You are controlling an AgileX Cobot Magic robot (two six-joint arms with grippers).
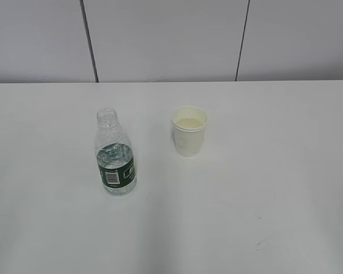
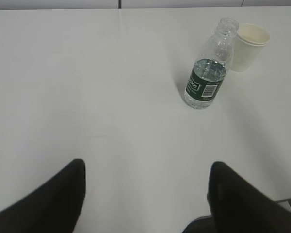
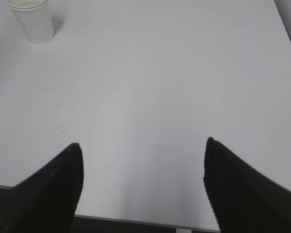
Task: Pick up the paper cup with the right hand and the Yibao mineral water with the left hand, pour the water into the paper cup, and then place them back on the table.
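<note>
Both arms well back, nothing grasped: left hand and right hand fingers spread. Right should take the paper cup mid-wall without crushing; left the Yibao mineral water at its label, kept upright since uncapped.

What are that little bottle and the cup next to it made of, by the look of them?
The bottle looks like thin clear plastic: you can see through its ribbed wall to the water inside, and a glossy dark green label wraps the lower part. It has no cap on. The cup seems to be paper: matte white outside, cream inside, with a rolled rim.
</note>
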